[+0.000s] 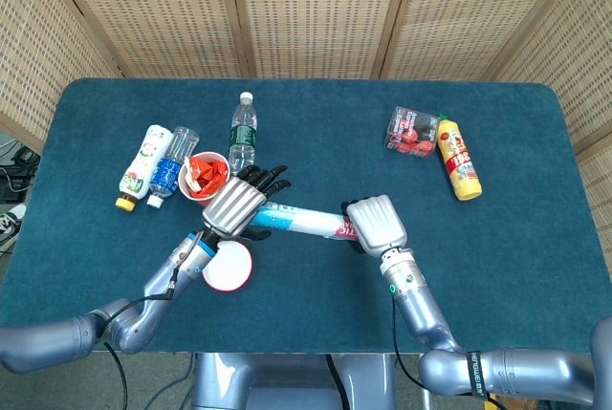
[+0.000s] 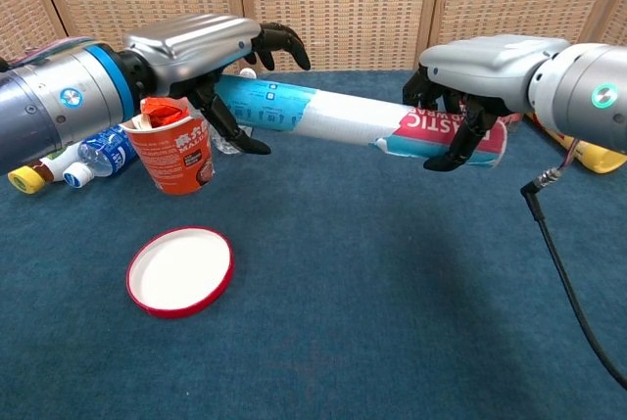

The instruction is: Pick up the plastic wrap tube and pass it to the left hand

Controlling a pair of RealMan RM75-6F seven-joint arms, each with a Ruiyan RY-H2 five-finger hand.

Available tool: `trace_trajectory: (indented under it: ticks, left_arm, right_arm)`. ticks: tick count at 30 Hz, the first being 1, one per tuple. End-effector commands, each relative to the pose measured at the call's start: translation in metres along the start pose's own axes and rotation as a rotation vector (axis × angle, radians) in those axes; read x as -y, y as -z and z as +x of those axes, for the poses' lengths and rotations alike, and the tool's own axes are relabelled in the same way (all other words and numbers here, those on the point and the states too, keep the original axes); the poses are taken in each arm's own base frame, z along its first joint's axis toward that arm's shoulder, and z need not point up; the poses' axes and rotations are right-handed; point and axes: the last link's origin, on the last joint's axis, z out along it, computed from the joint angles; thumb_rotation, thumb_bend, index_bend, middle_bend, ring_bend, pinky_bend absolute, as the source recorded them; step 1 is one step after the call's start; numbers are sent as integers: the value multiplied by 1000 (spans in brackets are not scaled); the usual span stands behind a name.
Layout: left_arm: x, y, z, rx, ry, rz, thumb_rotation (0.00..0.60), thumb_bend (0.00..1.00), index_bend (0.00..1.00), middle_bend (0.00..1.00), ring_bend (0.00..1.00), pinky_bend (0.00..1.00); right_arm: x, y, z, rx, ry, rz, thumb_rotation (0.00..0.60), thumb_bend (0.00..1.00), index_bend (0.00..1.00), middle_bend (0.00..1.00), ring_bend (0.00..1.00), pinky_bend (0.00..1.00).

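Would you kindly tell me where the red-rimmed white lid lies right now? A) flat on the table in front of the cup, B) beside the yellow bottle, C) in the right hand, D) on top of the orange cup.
A: the lid lies flat on the table, nearer the camera than the orange cup, touching neither hand.

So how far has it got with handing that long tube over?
Picking up looks done: the right hand grips the plastic wrap tube by its red end, clear of the table. The handover is under way: the left hand is over the blue end, fingers curled around it but not clearly closed. Left: a firm left grip, then the right hand letting go.
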Motion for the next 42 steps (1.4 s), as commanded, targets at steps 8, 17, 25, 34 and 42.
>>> trace_trajectory:
  ticks: [8, 17, 25, 34, 42]
  left_arm:
    - [-12, -14, -10, -29, -22, -2, 600, 74, 554, 504, 543, 619]
    - [-11, -13, -18, 32, -14, 29, 600, 504, 759, 753, 698, 911]
    - [-9, -10, -13, 58, 24, 35, 600, 521, 756, 762, 707, 927]
    - [-3, -10, -12, 30, 96, 31, 600, 520, 769, 765, 709, 927]
    - [1, -11, -14, 4, 129, 25, 600, 520, 776, 765, 709, 927]
  right_arm:
    - [5, 2, -1, 3, -3, 10, 600, 675, 694, 671, 706, 655]
    - [6, 5, 1, -1, 3, 14, 600, 676, 695, 672, 708, 657]
    - [3, 10, 2, -7, -19, 4, 600, 550, 528, 559, 629, 638]
    - [-7, 21, 6, 22, -59, 9, 600, 0, 0, 0, 0, 48]
    - [-16, 35, 11, 9, -59, 20, 600, 0, 0, 0, 0, 0]
